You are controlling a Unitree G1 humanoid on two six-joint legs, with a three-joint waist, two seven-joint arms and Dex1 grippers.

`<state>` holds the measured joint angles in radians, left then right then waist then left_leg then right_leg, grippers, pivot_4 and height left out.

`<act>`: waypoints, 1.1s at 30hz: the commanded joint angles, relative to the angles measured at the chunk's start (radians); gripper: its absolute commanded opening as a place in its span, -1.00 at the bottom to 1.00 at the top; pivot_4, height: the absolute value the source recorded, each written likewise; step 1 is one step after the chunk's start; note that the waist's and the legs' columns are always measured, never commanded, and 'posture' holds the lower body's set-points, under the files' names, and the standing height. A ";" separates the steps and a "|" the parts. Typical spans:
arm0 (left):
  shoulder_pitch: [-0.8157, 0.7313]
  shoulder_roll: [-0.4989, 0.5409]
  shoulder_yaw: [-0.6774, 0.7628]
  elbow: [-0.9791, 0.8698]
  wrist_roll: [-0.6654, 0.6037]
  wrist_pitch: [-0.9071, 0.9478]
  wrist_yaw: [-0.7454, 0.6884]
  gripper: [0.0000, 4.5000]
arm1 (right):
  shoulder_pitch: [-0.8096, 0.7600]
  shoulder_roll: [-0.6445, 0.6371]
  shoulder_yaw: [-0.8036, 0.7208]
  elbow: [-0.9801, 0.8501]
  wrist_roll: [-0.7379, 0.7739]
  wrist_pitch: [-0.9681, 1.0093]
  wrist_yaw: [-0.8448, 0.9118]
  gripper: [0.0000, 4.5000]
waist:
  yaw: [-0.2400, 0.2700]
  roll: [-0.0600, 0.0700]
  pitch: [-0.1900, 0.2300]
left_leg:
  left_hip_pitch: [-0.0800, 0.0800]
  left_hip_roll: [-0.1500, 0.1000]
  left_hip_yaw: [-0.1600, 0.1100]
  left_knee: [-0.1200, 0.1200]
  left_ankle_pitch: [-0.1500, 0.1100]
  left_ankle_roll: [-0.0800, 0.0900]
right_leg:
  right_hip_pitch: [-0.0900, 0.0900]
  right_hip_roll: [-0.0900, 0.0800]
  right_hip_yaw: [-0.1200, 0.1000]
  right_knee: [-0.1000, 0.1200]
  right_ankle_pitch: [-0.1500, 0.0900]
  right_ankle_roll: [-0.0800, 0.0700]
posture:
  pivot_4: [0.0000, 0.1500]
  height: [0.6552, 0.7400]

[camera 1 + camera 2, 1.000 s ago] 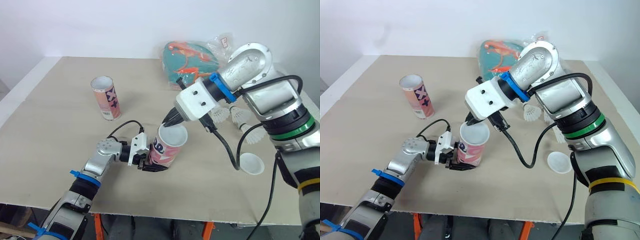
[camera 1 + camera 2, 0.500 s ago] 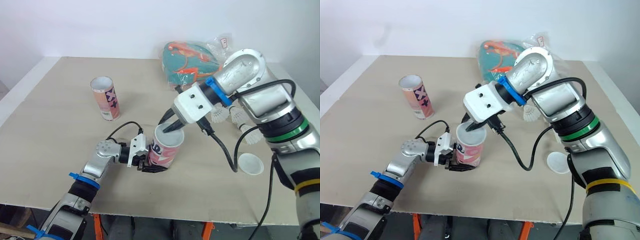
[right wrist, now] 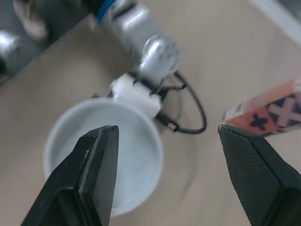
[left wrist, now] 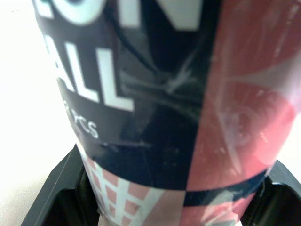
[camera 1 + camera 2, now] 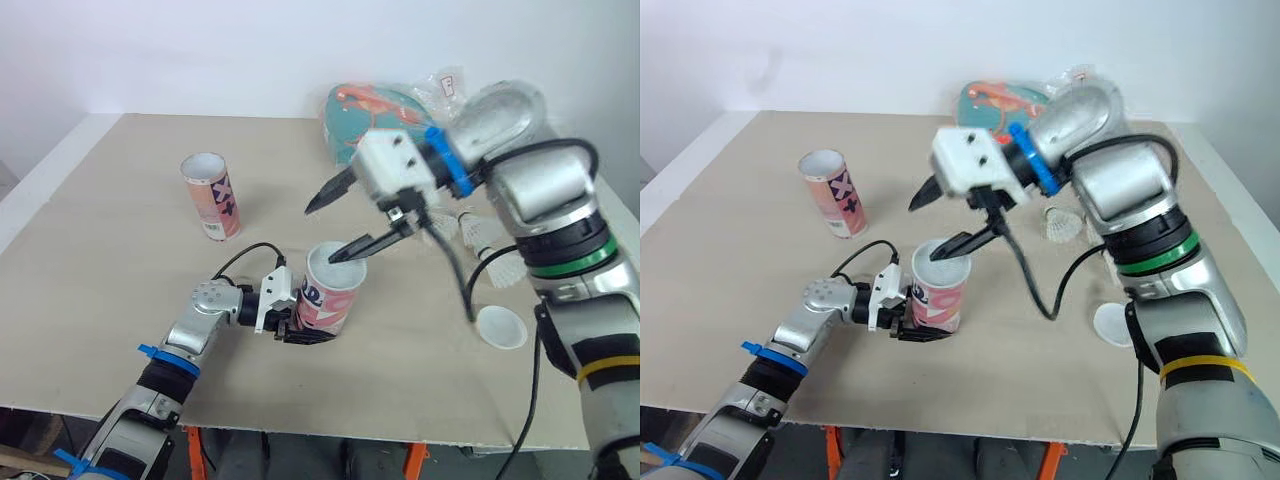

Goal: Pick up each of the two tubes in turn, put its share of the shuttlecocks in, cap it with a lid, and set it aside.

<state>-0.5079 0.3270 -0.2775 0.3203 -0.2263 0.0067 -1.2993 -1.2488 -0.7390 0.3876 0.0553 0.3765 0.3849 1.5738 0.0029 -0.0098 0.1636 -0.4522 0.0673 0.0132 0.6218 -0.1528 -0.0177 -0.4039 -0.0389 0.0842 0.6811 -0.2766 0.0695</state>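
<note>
One delivery looked finished: the right gripper (image 5: pixel 322 234), earlier pinched at the tube's (image 5: pixel 328 295) mouth, had lifted clear, fingers wide and empty, while the left gripper (image 5: pixel 295 325) clamped the tube.

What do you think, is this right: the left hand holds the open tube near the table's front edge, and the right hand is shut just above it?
Not quite: the right hand is open, not shut. The right wrist view shows its two fingers spread wide above the tube. The left hand does hold that tube near the table's front edge.
</note>
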 commanded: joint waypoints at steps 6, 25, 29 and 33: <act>0.020 0.006 -0.025 0.052 0.028 0.013 -0.014 0.41 | 0.021 -0.048 0.023 -0.068 0.084 -0.001 0.041 -0.59 | -0.002 0.000 0.000 | 0.001 0.000 0.000 0.000 0.000 0.000 | 0.000 0.000 0.000 0.000 0.000 0.000 | 1.00 1.00; 0.023 0.014 -0.012 0.053 0.027 0.007 -0.008 0.41 | 0.064 0.053 0.186 -0.020 -0.193 -0.179 0.040 -0.98 | -0.001 0.000 0.000 | 0.001 0.000 -0.001 0.000 0.000 0.000 | 0.000 0.001 0.000 0.000 0.000 0.000 | 1.00 1.00; 0.019 0.013 -0.011 0.057 0.027 0.005 -0.005 0.41 | 0.107 0.034 0.241 -0.051 -0.232 -0.239 0.041 -0.98 | -0.001 -0.002 -0.002 | 0.006 0.000 -0.001 0.000 0.000 0.000 | 0.004 0.001 0.000 0.000 0.000 -0.001 | 1.00 1.00; 0.016 0.010 -0.010 0.060 0.029 0.003 -0.003 0.41 | 0.114 0.042 0.227 -0.035 -0.241 -0.260 0.041 -0.98 | -0.004 -0.006 -0.006 | 0.016 0.000 -0.001 -0.002 -0.001 -0.001 | 0.013 0.001 0.000 0.000 -0.007 -0.003 | 1.00 1.00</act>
<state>-0.5095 0.3271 -0.2685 0.3553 -0.2150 -0.0036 -1.2930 -1.1735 -0.6945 0.5421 0.0071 0.1799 0.1250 1.5720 -0.0015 -0.0158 0.1572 -0.4352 0.0675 0.0125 0.6192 -0.1535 -0.0190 -0.3909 -0.0379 0.0844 0.6811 -0.2838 0.0667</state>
